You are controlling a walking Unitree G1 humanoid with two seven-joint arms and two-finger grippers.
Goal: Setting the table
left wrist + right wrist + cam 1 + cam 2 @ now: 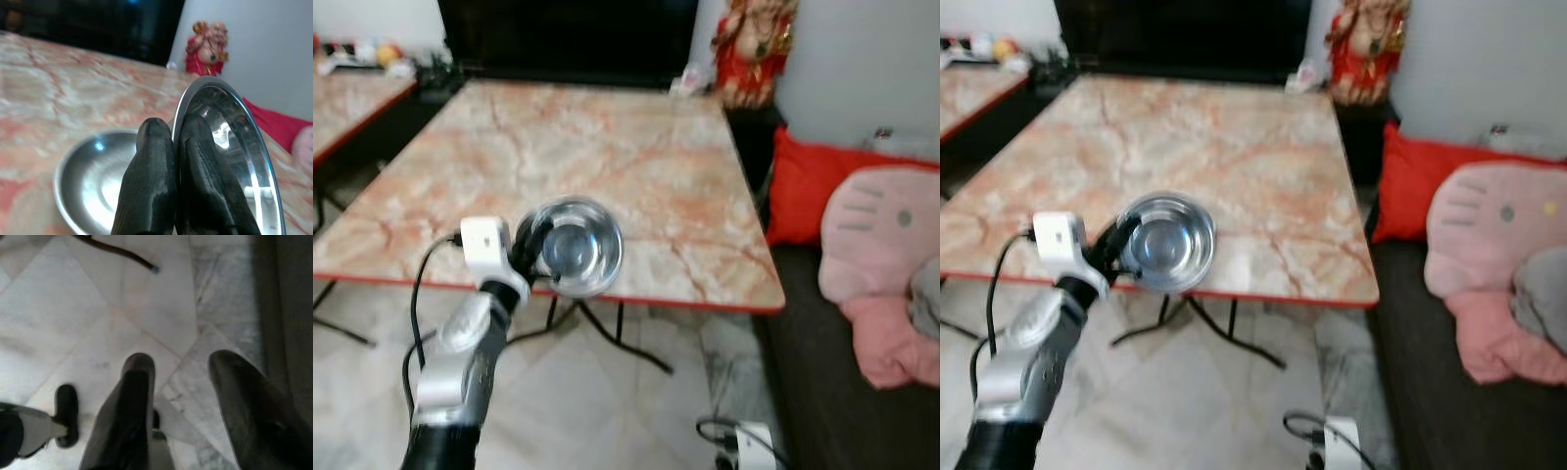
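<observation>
A shiny steel bowl (576, 247) hangs tilted over the front edge of the marble table (607, 137). My left gripper (536, 241) is shut on its near rim. In the left wrist view the two black fingers (151, 161) pinch that rim (225, 93). A second steel bowl shape (90, 176) shows low beside them, over the tabletop; I cannot tell whether it rests there. My right gripper (183, 364) hangs open over the tiled floor, holding nothing.
A red-robed figurine (754, 49) stands at the table's far right corner. A dark sofa (822, 372) with a red cushion (803, 186) and a pink plush (886, 235) runs along the right. Another marble table (342, 98) is at the left. Folding legs (626, 343) stand underneath.
</observation>
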